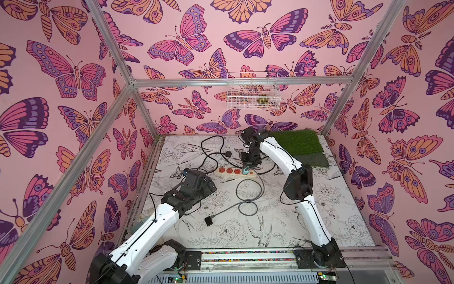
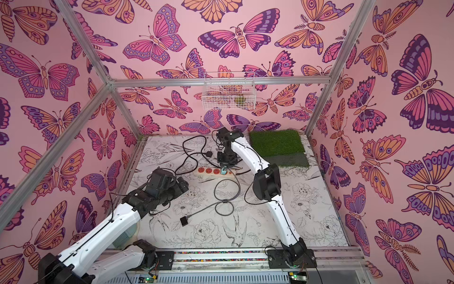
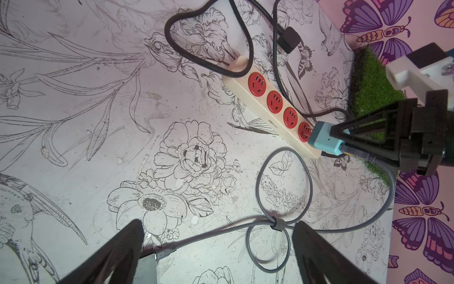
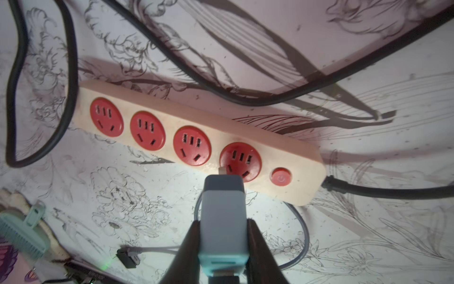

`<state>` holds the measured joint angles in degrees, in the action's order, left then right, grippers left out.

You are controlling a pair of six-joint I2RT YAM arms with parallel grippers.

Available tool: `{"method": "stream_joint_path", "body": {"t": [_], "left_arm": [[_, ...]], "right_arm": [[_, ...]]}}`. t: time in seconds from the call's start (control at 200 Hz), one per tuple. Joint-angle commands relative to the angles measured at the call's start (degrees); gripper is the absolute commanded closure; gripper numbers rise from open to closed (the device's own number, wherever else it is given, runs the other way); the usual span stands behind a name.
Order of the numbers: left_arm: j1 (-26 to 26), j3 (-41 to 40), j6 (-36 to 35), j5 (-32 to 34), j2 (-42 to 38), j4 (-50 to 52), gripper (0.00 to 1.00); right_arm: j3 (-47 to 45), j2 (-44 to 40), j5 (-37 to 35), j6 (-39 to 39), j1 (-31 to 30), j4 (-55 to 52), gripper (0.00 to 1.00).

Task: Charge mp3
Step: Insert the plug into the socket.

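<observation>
The mp3 (image 1: 209, 221) is a tiny black square lying flat on the table's near middle, also seen in a top view (image 2: 184, 220) and the right wrist view (image 4: 127, 257). A grey cable (image 1: 248, 201) runs from it in loops to the teal charger adapter (image 4: 223, 214). My right gripper (image 4: 222, 221) is shut on that adapter, holding it over the red end socket of the cream power strip (image 4: 302, 152); one metal prong shows above the socket. My left gripper (image 3: 218, 225) is open, hovering over the cable between strip and mp3, holding nothing.
A black mains plug (image 1: 228, 154) on thick cord lies behind the power strip (image 1: 228, 171), its cord looping around the strip. A green grass mat (image 1: 299, 145) covers the far right corner. A white wire basket (image 1: 253, 91) hangs on the back wall.
</observation>
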<state>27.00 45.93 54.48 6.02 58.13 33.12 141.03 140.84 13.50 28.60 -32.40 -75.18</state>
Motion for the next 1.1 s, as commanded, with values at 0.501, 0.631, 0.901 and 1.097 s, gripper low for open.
{"method": "stream_joint_path", "body": {"t": [0.501, 0.631, 0.901, 1.097], "left_arm": [[-0.4, 0.2, -1.0, 1.3, -1.3, 1.6, 0.05], [-0.4, -0.1, -0.8, 1.6, -1.6, 1.7, 0.05], [-0.4, -0.6, -0.9, 2.0, -1.4, 1.7, 0.05], [-0.4, -0.2, -1.4, 2.2, -1.4, 1.8, 0.05]], "right_arm": [[-13.7, -16.8, -32.5, -40.8, -10.9, 2.1, 1.0], [-13.0, -16.7, -29.9, -45.9, -11.9, 5.2, 1.0], [-5.5, -10.3, -26.1, -52.4, -11.3, 4.3, 1.0], [-2.8, -8.1, -24.8, -55.1, -10.6, 4.1, 1.0]]}}
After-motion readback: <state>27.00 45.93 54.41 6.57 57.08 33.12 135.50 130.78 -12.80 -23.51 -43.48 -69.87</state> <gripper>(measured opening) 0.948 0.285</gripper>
